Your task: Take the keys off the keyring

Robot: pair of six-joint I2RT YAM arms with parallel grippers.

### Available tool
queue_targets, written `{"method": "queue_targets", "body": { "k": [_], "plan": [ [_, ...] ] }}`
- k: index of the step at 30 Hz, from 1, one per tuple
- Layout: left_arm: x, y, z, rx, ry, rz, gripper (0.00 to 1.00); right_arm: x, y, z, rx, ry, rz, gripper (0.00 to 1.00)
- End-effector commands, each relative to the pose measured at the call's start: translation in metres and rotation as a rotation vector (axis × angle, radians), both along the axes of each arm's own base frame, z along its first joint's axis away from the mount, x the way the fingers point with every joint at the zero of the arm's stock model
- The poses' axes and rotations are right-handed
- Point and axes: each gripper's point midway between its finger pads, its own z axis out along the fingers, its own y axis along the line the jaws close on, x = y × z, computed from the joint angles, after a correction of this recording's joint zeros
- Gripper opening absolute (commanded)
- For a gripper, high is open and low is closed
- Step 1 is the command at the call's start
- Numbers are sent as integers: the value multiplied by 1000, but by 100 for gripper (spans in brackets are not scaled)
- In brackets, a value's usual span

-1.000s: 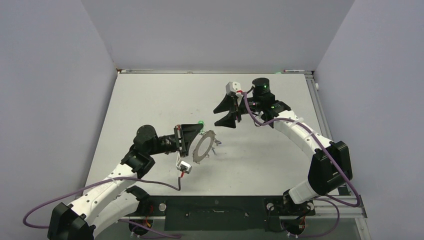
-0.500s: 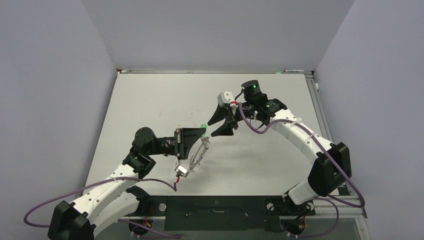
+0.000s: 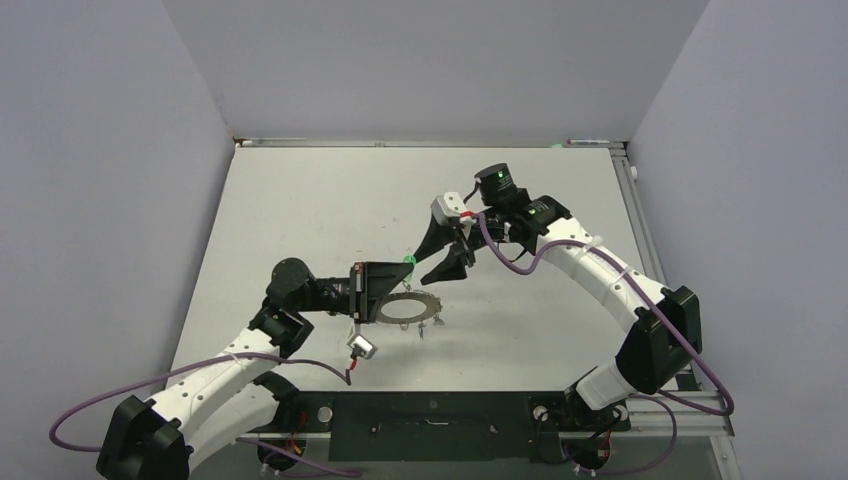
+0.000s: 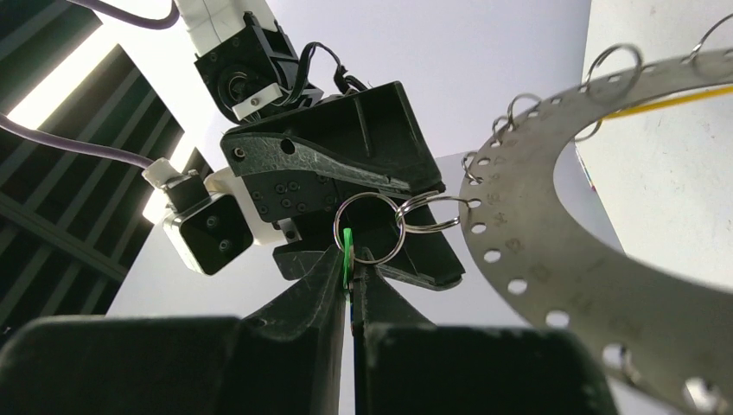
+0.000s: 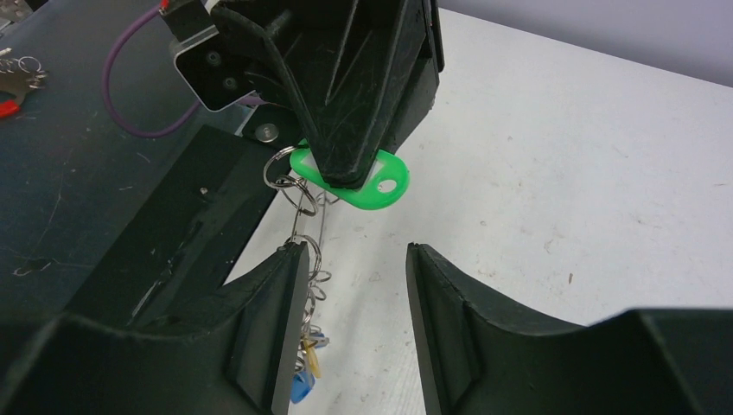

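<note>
My left gripper (image 3: 398, 270) is shut on a green plastic tag (image 3: 408, 259) and holds it above the table. The tag also shows in the left wrist view (image 4: 347, 246) and the right wrist view (image 5: 363, 186). Small split rings (image 4: 367, 226) link the tag to the keyring (image 3: 430, 305), a wide flat silver ring with punched holes (image 4: 553, 259), now hanging upright. Keys with blue and yellow tags (image 5: 302, 372) dangle under it. My right gripper (image 3: 440, 258) is open and empty, its fingers on either side of the space just short of the green tag (image 5: 356, 255).
The white table (image 3: 560, 330) has grey walls on three sides. A dark rail (image 3: 430, 415) runs along the near edge by the arm bases. Purple cables (image 3: 300, 365) trail from both arms.
The keyring has turned from edge-on to showing its face in the top view as it hangs under my left gripper. My right gripper has moved left and nearer, closing in on the green tag, still open.
</note>
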Motion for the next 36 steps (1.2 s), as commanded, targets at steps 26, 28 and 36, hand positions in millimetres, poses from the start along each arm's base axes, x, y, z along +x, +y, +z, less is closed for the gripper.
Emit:
{"method": "queue_targets", "body": {
  "k": [26, 28, 36],
  "plan": [
    [27, 3, 15, 6, 33, 125, 0, -5, 25, 11, 26, 78, -80, 35],
    [32, 4, 17, 4, 45, 144, 0, -6, 25, 9, 23, 76, -77, 35],
    [41, 8, 17, 7, 70, 180, 0, -11, 22, 1, 17, 80, -64, 35]
  ]
}}
